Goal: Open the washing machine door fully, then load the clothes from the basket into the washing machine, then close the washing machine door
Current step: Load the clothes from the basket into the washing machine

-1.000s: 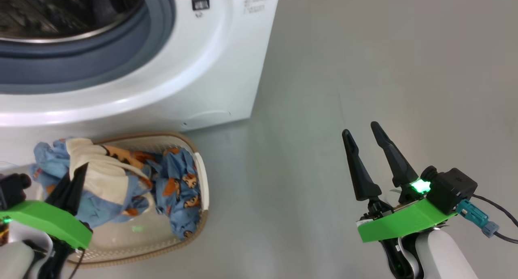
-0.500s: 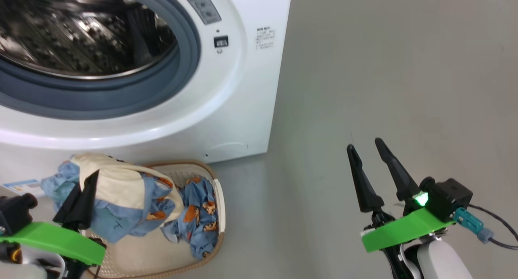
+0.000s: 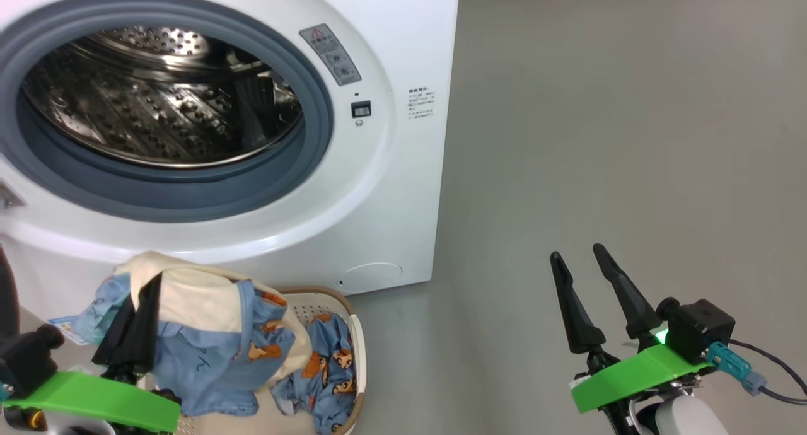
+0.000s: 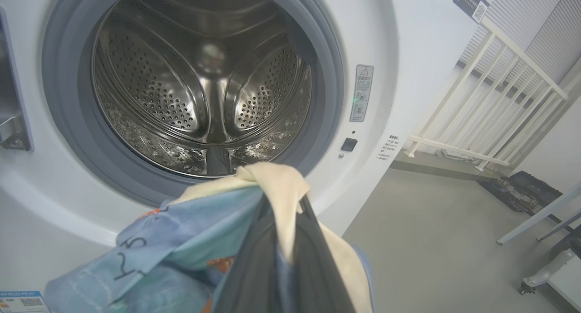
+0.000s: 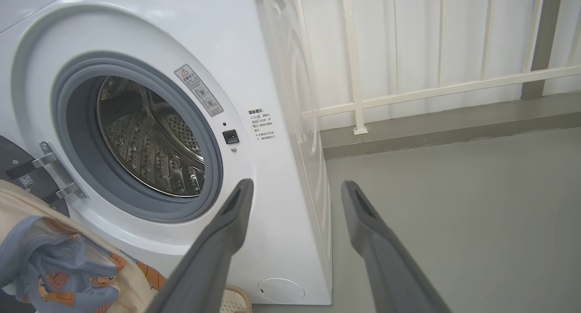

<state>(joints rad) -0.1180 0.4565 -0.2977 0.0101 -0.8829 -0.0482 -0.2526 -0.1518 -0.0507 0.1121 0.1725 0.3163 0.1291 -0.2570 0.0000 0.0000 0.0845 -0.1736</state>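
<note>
The washing machine (image 3: 403,202) has a smooth, glossy white shell, a matt grey rubber gasket (image 3: 176,198) and a shiny perforated steel drum (image 3: 145,113). The clothes (image 3: 214,353) are soft, crumpled cloth. The basket (image 3: 310,309) is matt perforated plastic with a woven-look rim. The floor (image 3: 599,139) is smooth, dull grey.

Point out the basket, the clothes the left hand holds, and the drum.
basket (image 3: 359,359), head view, on its right rim.
clothes (image 3: 208,365), head view, on the hanging blue fabric.
drum (image 4: 204,77), left wrist view, on its steel back wall.
</note>
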